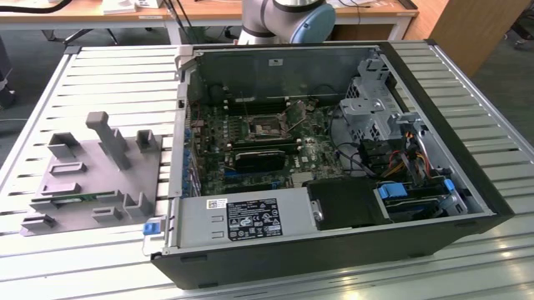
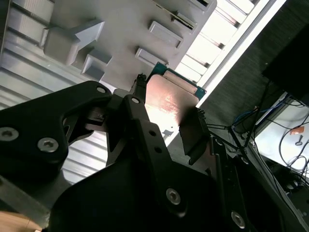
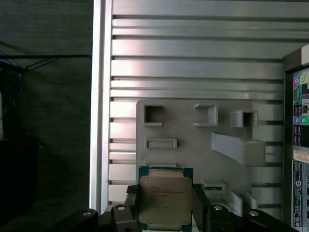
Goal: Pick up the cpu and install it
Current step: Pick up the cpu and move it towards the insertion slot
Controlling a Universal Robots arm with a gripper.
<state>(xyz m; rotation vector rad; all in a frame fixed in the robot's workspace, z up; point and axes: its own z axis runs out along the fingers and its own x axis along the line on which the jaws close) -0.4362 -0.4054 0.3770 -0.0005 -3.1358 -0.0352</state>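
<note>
Noted gripper [image 3: 164, 212] clamped on the cpu [image 3: 164, 195] in first wrist view. Found chip flat between the jaws, a finger [image 3: 132, 204] pressed to each opposite edge, metal top toward the camera. Beyond, logged grey holder tray [image 3: 186, 154] on slatted table [image 3: 193, 63], chip held clear of it. In exterior view, placed tray at exterior view's left, open computer case [image 1: 334, 256] just beside it at right, board socket [image 1: 267, 128] far inside.

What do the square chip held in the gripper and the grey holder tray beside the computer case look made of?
The square silver-grey cpu: a brushed metal lid, judging by its dull sheen, on a thin green board edge, probably laminate. The grey fixture tray with raised blocks: matte and uniform in colour, likely moulded or printed plastic.
</note>
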